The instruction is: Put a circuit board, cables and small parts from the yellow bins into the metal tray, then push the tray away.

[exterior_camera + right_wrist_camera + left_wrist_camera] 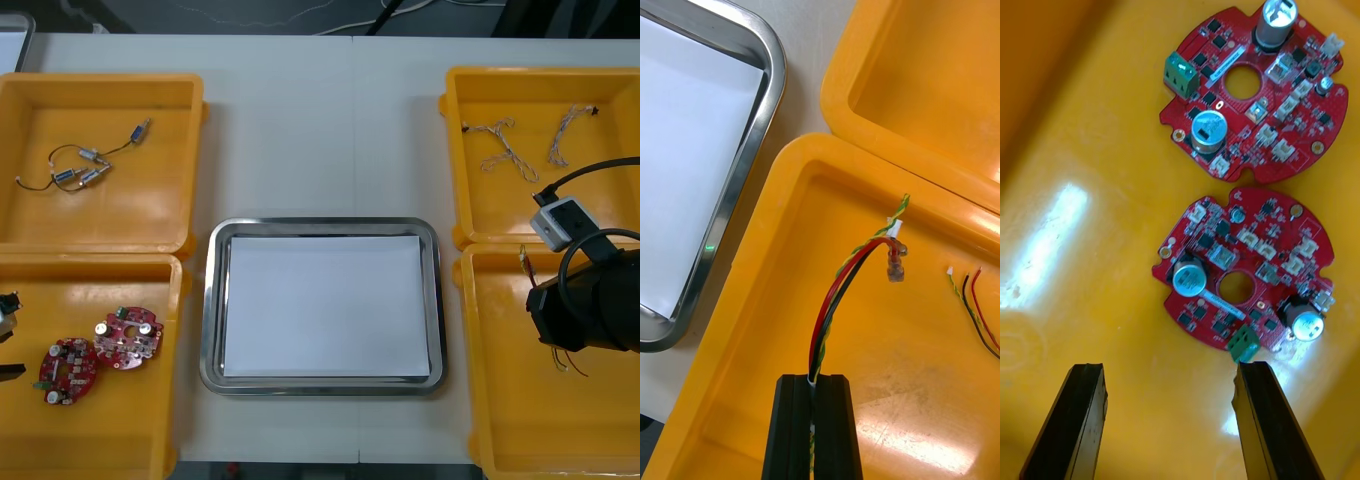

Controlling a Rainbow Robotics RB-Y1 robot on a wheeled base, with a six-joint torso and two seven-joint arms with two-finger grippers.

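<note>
My right gripper point(816, 381) is shut on a red and yellow cable point(841, 281), which rises from between the fingers and hangs above the floor of the near right yellow bin point(910, 375). In the front view the right arm point(590, 310) covers part of that bin point(500, 420). My left gripper point(1171, 371) is open, just short of two round red circuit boards, the closer one point(1244, 274) by its fingertips and the other point(1255, 94) beyond it. Both boards point(68, 370) point(128, 338) lie in the near left bin point(150, 440). The metal tray point(318, 224) sits between the bins, white inside.
A second red and yellow cable point(974, 307) lies in the near right bin. The far right bin point(500, 100) holds twisted cables point(505, 150). Small metal parts point(85, 168) on black cables lie in the far left bin point(40, 220). The tray rim point(752, 150) runs close beside the right bins.
</note>
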